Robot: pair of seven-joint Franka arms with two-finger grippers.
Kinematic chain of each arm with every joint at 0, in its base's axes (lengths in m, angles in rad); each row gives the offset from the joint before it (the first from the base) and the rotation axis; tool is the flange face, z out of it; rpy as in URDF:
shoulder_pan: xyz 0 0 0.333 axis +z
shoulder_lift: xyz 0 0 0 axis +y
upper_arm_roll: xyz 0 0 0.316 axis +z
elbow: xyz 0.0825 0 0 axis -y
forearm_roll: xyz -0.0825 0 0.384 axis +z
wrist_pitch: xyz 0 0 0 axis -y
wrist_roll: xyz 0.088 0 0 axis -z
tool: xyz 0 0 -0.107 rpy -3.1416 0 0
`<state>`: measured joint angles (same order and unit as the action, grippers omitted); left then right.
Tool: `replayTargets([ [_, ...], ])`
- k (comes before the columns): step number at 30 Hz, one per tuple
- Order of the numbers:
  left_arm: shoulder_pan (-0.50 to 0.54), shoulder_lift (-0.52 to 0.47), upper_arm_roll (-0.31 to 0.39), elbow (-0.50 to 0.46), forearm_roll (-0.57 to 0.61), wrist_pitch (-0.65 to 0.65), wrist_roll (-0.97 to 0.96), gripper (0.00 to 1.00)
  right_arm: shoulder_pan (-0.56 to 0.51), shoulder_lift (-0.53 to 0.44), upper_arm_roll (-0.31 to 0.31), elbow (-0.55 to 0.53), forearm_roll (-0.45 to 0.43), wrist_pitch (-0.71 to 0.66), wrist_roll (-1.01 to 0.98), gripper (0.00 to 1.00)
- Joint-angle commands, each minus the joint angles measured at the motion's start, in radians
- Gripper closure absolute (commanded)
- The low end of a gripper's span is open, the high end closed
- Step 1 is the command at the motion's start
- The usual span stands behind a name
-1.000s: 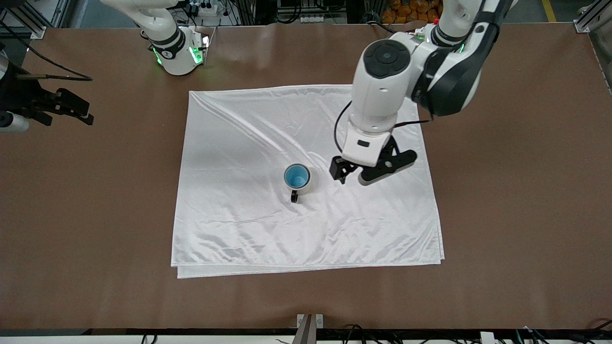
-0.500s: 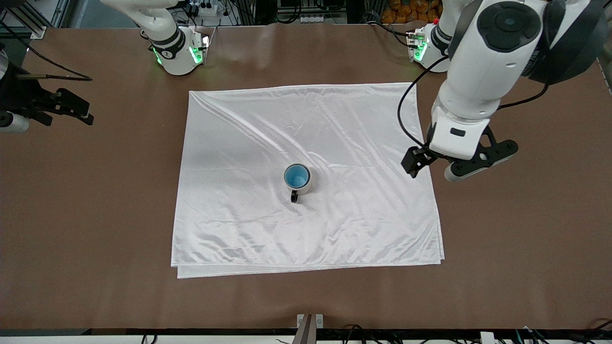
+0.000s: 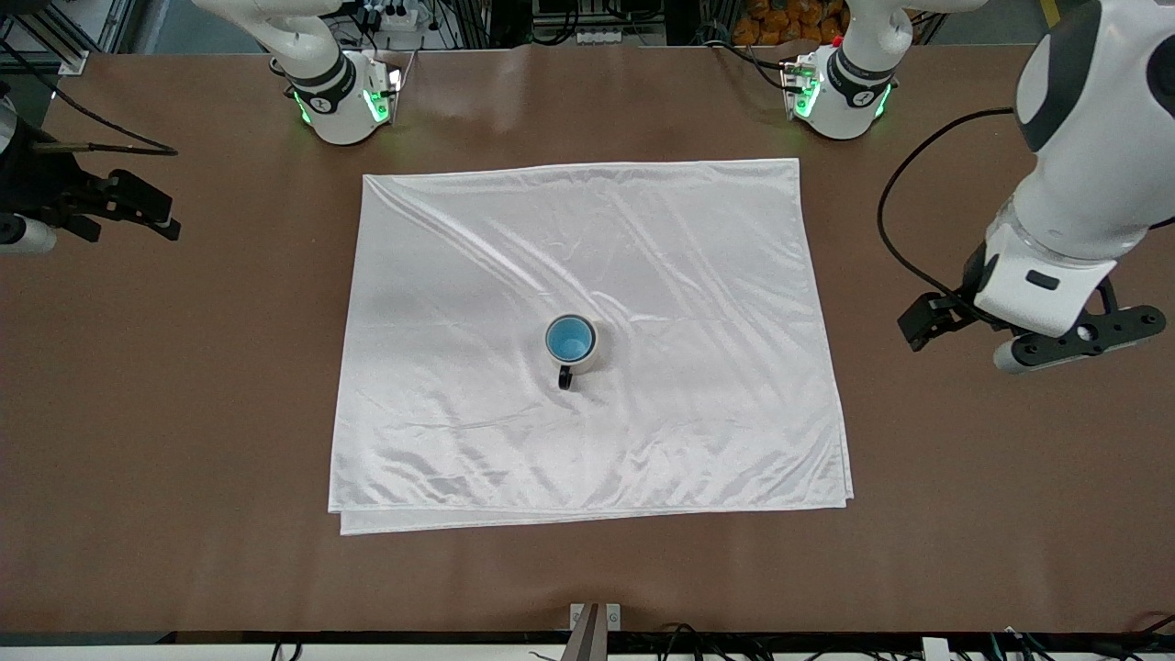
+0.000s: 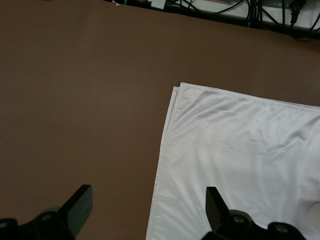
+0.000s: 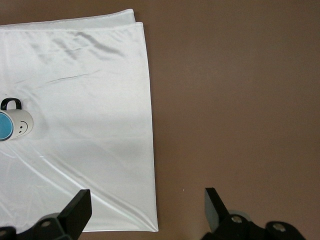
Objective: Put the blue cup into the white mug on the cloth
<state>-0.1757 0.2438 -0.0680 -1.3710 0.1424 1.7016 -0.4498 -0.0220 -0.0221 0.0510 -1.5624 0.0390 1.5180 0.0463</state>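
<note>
- The left gripper had its jaws spread wide and empty, touching nothing, up over bare table just off the cloth's edge at the left arm's end.
- The right gripper also stood wide open and empty, waiting over bare table at the right arm's end.
- The blue cup sat upright inside the white mug near the middle of the cloth, the mug's dark handle turned toward the front camera.
- A second earlier the left gripper hung over the cloth just beside the mug; since then it had swung outward, off the cloth. Mug, cup and right arm had not moved.
</note>
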Motion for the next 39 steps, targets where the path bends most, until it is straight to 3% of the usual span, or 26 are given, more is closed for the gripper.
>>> replayTargets([
  [1,0.051,-0.024,-0.010,-0.025,-0.012,-0.013,0.097,0.00,-0.004,0.008,0.004,0.024,0.018,-0.004,0.010,0.00],
  [16,0.209,-0.005,-0.010,-0.036,-0.099,-0.011,0.200,0.00,0.004,0.007,0.006,0.024,0.018,0.028,0.010,0.00],
  [27,0.225,-0.018,-0.016,-0.100,-0.101,0.053,0.214,0.00,0.004,0.007,0.006,0.022,0.016,0.022,0.009,0.00],
  [39,0.225,-0.124,-0.038,-0.163,-0.103,0.064,0.214,0.00,0.004,0.007,0.006,0.021,0.016,0.017,0.001,0.00],
])
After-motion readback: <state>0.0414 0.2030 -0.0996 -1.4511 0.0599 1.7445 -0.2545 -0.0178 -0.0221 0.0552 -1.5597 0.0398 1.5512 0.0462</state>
